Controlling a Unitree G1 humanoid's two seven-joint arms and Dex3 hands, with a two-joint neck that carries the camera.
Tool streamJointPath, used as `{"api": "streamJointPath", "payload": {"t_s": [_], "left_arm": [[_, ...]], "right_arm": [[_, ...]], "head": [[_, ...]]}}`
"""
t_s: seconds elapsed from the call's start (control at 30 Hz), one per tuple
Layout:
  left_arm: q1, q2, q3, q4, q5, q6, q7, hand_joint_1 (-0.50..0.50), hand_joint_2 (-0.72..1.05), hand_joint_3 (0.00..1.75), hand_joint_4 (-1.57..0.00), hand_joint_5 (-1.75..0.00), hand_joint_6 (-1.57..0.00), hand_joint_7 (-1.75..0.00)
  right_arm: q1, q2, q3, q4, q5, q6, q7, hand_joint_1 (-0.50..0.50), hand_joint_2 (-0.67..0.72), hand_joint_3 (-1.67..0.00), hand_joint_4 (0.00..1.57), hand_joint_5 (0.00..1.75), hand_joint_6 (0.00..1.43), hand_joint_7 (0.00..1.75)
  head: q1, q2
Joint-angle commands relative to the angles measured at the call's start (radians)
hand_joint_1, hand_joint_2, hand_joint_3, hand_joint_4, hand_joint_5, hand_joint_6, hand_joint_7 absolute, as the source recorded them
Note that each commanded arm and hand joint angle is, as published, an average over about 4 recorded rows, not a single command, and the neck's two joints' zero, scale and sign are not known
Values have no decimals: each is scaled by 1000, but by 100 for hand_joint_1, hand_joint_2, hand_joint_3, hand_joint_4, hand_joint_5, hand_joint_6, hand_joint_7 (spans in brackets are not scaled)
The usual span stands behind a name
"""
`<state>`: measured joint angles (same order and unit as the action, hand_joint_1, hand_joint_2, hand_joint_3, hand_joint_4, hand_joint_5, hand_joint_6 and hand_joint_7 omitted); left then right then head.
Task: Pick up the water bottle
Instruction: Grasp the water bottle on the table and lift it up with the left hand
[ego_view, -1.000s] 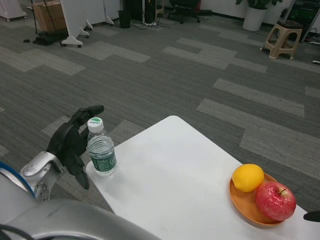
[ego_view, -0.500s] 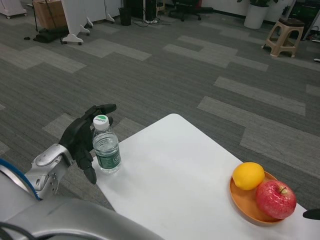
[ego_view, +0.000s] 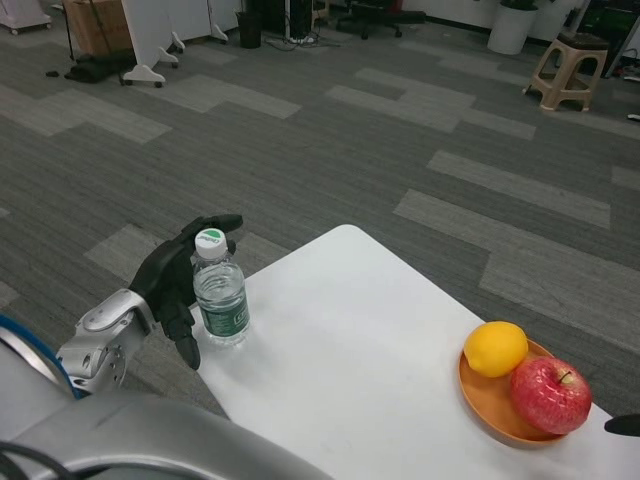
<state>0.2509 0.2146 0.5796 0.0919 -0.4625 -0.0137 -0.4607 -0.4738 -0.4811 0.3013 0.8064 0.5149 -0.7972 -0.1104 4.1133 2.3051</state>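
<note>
Fingers (ego_view: 215, 222) of the left hand (ego_view: 172, 280) have closed nearer the water bottle (ego_view: 220, 297).

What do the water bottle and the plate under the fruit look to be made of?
Water bottle: clear, thin plastic, judging by the see-through ribbed body, with a green label and a white and green cap. Orange plate: smooth matte finish, probably plastic, though glazed ceramic cannot be ruled out.

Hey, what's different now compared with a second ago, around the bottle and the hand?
The black left hand has closed in on the clear plastic water bottle with a white cap, its fingers now curling behind the neck; a firm grip isn't clear. The bottle stands upright at the white table's corner, unlifted. The orange plate with yellow lemon and red apple is unchanged.
</note>
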Motion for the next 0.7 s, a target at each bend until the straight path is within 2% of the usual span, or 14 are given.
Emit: {"api": "streamJointPath", "payload": {"t_s": [0.03,0.33,0.7], "left_arm": [[-2,10,-3,32,-1,-14,-6,-34,-64,9,0,0,0,-79],[-4,9,6,54,-7,-23,-6,-33,-64,9,0,0,0,-77],[-28,-4,-65,55,-4,-31,-8,-33,-64,9,0,0,0,-77]], "right_arm": [[-6,1,-5,-4,8,0,-3,-29,53,0,0,0,0,7],[-6,1,-5,-3,8,0,-3,-29,52,0,0,0,0,7],[-3,2,-6,-11,8,0,-3,-27,53,0,0,0,0,7]], "head": [[1,-3],[5,-8],[10,-2]]}}
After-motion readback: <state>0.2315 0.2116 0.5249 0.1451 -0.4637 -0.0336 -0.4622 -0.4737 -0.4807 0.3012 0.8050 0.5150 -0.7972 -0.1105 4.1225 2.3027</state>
